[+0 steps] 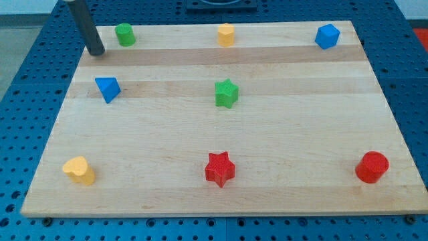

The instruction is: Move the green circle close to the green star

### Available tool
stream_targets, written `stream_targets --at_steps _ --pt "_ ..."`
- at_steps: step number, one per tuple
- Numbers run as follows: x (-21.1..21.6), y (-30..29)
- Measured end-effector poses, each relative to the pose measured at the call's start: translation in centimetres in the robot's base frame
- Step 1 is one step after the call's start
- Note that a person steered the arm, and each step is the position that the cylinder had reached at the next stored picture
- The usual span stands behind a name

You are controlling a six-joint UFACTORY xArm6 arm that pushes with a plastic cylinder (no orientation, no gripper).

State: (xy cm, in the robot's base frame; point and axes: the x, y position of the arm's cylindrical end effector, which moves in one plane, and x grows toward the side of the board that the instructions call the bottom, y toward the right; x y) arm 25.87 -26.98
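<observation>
The green circle (124, 34) stands near the board's top left corner. The green star (227, 93) sits near the board's middle, well to the right of and below the circle. My tip (97, 51) is at the top left, just left of and slightly below the green circle, a small gap apart from it. The rod slants up to the view's top edge.
On the wooden board (221, 181): a blue triangle (107, 88) below my tip, a yellow hexagon (226, 34) at top middle, a blue block (327, 36) at top right, a yellow heart (79, 170) at bottom left, a red star (219, 168) at bottom middle, a red circle (372, 167) at bottom right.
</observation>
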Motion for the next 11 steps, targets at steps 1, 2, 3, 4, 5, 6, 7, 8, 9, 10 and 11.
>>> stream_targets --at_steps 1,2,3,4,5,6,7,8,9,10,11 --pt "-4.4 -1.1" --pt "-6.8 -0.8" --pt "-6.5 1.0" --pt "-4.3 2.3" --pt "-3.2 4.5" --pt "-3.5 6.5" --pt "-3.7 8.5" --pt "-3.6 10.9" --pt "-1.7 13.2" --pt "1.1 15.2" --pt "3.3 18.1"
